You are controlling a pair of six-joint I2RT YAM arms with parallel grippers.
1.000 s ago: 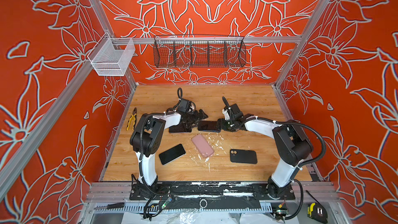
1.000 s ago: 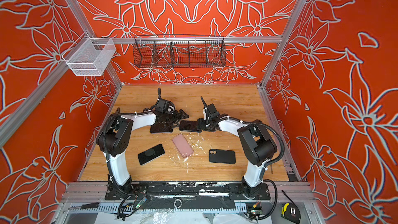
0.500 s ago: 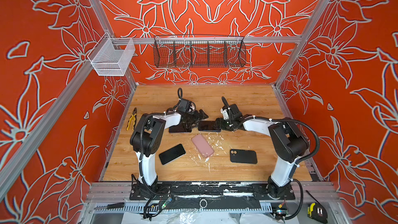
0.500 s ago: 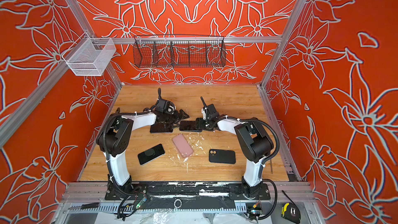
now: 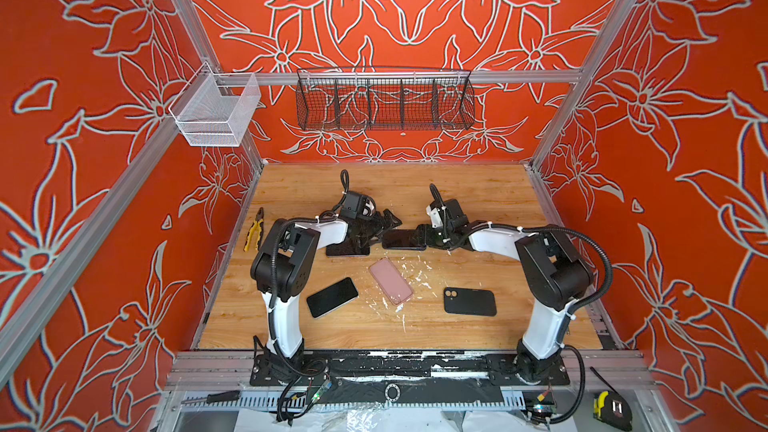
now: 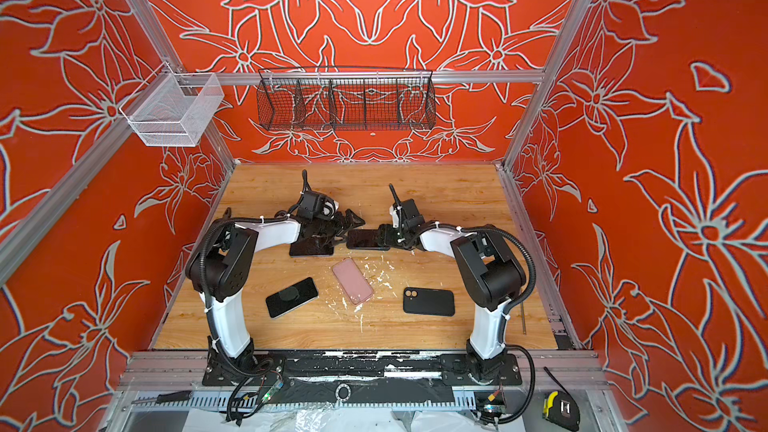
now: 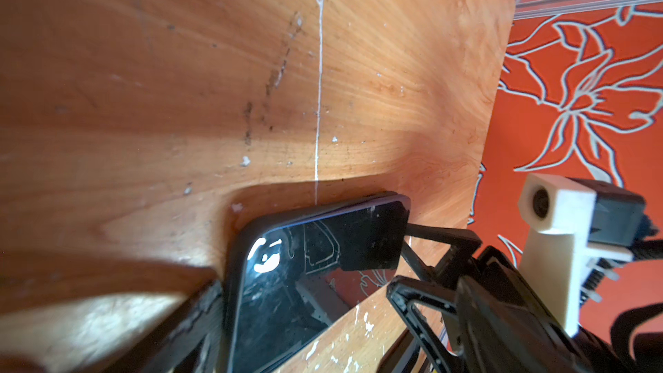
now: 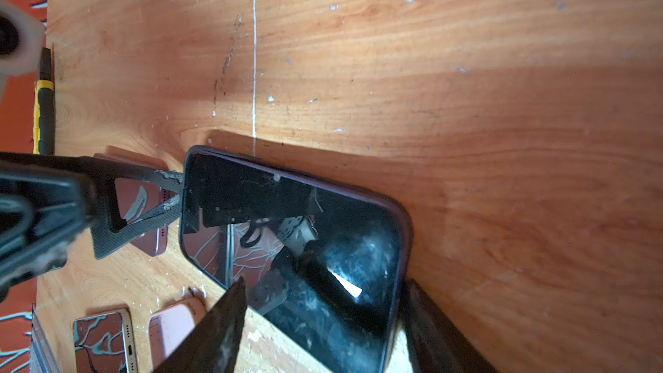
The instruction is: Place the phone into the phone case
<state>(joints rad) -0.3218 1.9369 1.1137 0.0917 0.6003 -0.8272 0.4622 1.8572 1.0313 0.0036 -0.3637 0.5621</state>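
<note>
Between the two grippers, at mid-table, lies the phone, its long axis running straight from one arm to the other. My right gripper does not hold it yet: the jaws straddle its width at the end nearest that arm, still part open. Judging by the shadow beneath, the far end sits a little off the wood. My left gripper stands spread wide at the opposite short end, holding nothing, one fingertip against that edge. A thin purplish rim runs round the screen; I cannot tell whether that is a case. The black case lies flat and well apart, toward the right arm's base. The wooden table is scuffed and flecked white, with open room behind the phone. A pink case lies near in front.
</note>
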